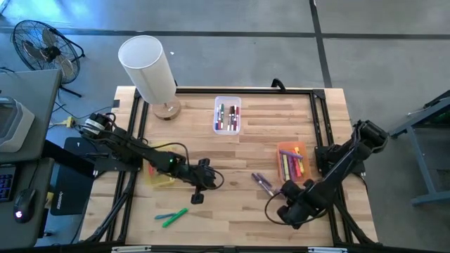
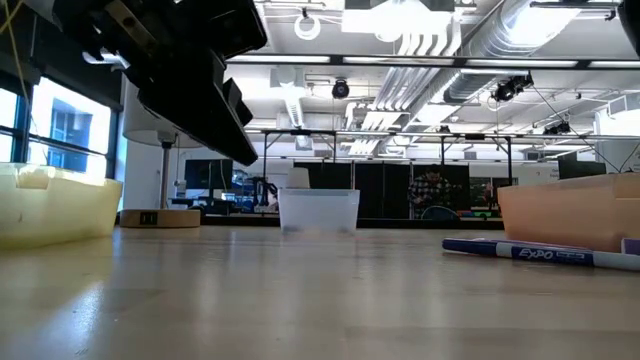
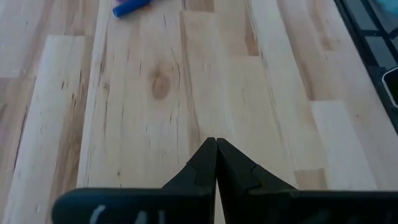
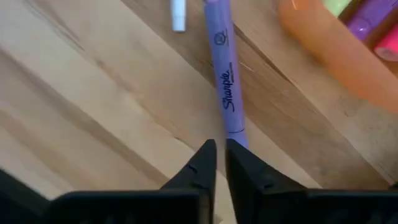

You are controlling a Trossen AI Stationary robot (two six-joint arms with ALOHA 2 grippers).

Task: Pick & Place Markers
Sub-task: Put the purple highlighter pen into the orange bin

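Note:
Two purple markers lie flat on the wood between the arms. My right gripper is just near of them, fingers shut. In its wrist view a purple Sharpie marker lies on the table, its near end at one fingertip. My left gripper hovers mid-table, shut and empty. A green marker and a blue marker lie toward the near edge. The blue end of another marker shows in the left wrist view. Other markers sit in the orange bin and the clear bin. My right gripper points down at the table with the purple marker's near end right beside one fingertip. Whether it touches the marker I cannot tell.
A yellow bin sits partly under the left arm. A white lamp stands at the far left corner. A black frame runs along the table's edges. In the low view an Expo marker lies before the orange bin.

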